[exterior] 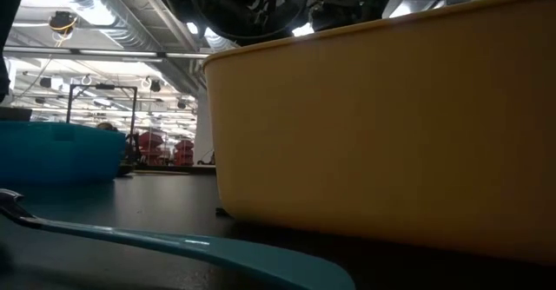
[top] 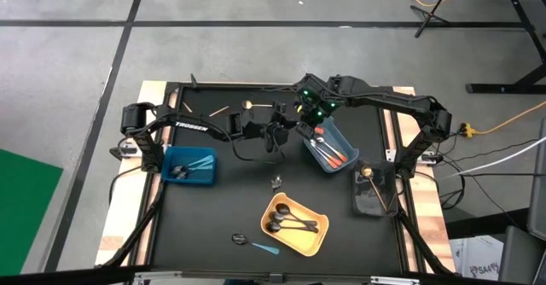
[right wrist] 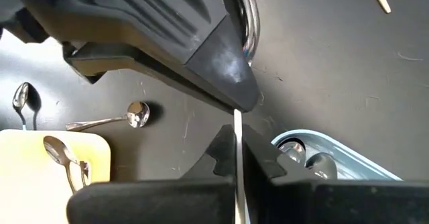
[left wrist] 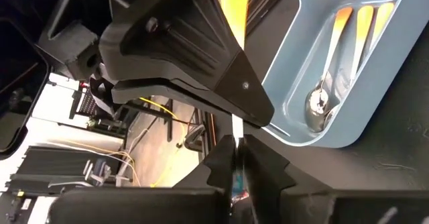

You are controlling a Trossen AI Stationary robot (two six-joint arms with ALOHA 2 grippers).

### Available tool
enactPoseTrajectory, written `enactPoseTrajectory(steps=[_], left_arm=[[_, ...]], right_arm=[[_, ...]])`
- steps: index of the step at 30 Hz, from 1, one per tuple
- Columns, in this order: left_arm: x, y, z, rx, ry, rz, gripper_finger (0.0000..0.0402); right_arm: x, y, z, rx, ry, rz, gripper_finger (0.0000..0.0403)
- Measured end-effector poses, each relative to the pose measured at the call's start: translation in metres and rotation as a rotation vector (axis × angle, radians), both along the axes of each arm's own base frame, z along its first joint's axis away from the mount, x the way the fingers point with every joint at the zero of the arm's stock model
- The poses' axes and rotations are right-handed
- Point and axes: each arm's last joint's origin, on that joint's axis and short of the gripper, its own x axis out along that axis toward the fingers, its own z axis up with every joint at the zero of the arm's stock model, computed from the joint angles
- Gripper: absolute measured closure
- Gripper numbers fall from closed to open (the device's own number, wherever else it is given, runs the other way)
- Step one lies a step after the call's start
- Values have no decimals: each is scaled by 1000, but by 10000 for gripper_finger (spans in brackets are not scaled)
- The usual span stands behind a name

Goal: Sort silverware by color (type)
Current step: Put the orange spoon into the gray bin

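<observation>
Both grippers meet above the table's far middle, beside the grey-blue bin [top: 329,148] that holds orange-handled spoons [left wrist: 335,56]. A thin silver spoon [left wrist: 236,133], seen edge-on, runs between them. My left gripper [left wrist: 236,143] and my right gripper [right wrist: 236,133] are each shut on it, tip to tip. In the high view the left gripper [top: 288,130] comes from the left and the right gripper [top: 300,121] from the far right. Beyond the right gripper an orange strip [left wrist: 234,3] shows; whether it is this spoon's handle I cannot tell. My left gripper pinches the spoon's thin edge-on strip [left wrist: 235,158] between its two fingers, which lie along the spoon. The spoon is lifted clear of the table. My right gripper pinches the same strip [right wrist: 236,158] between its two fingers, slanting down from the far right. Its fingers lie along the spoon. A shiny curved end [right wrist: 250,19] shows past the left gripper's fingers.
A blue bin [top: 189,164] with light-blue spoons sits at the left. A yellow bin [top: 294,223] with black spoons sits near the front, and a dark bin [top: 372,191] at the right. Loose spoons [top: 277,181] [top: 240,238] [top: 266,248] lie on the mat, with others [top: 247,105] at the far side.
</observation>
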Motion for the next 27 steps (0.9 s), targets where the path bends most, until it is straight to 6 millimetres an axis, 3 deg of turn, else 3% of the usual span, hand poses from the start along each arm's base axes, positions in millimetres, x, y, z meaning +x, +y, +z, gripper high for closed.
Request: enactPoseTrajectory(steps=[7, 16, 21, 27], left_arm=[[0, 0, 0, -2, 0, 1, 336], [0, 0, 0, -29, -9, 16, 321], [0, 0, 0, -30, -9, 19, 321], [0, -1, -1, -29, 1, 11, 321]], right_arm=[[-3, -1, -2, -33, 49, -24, 402], [-20, 5, -8, -118, 286, -96, 402], [-25, 24, -5, -141, 340, -114, 403], [-41, 51, -24, -167, 410, -209, 403]])
